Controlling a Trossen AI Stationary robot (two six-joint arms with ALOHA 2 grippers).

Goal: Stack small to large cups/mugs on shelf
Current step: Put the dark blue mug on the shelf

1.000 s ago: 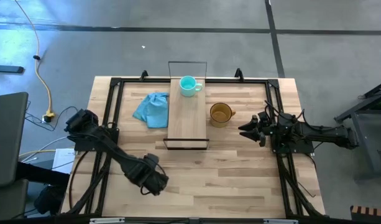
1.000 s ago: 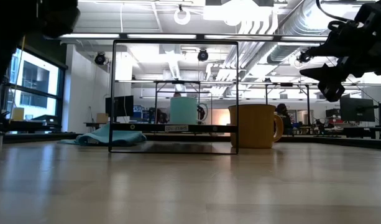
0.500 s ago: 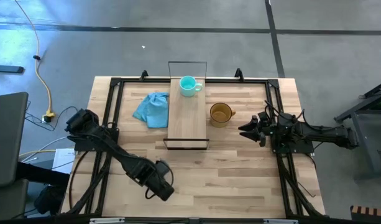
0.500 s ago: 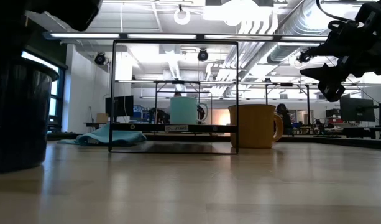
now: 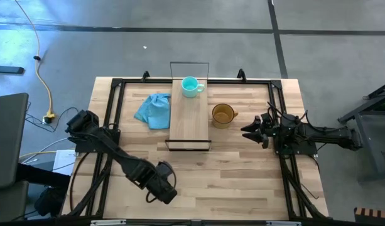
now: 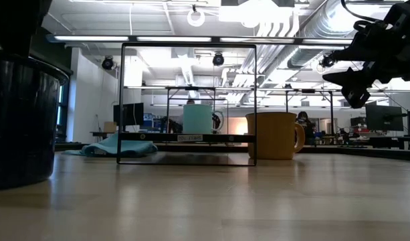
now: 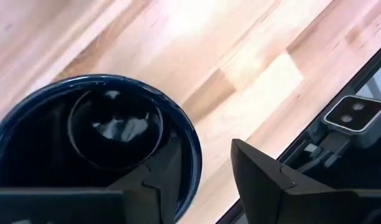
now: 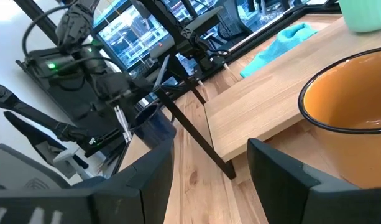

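Note:
The black mug (image 7: 109, 130) is near the table's front left and fills the low view's left edge (image 6: 21, 120). My left gripper (image 5: 162, 188) is shut on it from above. The teal mug (image 5: 190, 86) stands on its base at the far end of the shelf (image 5: 189, 119). The amber mug (image 5: 222, 115) stands on the table just right of the shelf. My right gripper (image 5: 247, 130) hovers open to the right of the amber mug, level, with nothing between its fingers. My left gripper (image 7: 202, 168) has the black mug by its rim wall (image 7: 191, 155), one finger (image 7: 162, 183) inside the mug and the other (image 7: 258, 174) outside. The fingers come steeply from above. The mug stays upright, mouth up; I cannot tell whether its base touches the table.
A light blue cloth (image 5: 153, 108) lies on the table left of the shelf. Thin black wire frames (image 6: 188, 100) rise at the shelf's two ends. A black rail frame (image 5: 110, 125) runs along the table's sides. Bare wood lies between the shelf and the near edge.
My left gripper has carried the black mug toward the table's right and near edge, rolling about its own axis as it went. The mug has come into the low view from the left. The grip has stayed the same.

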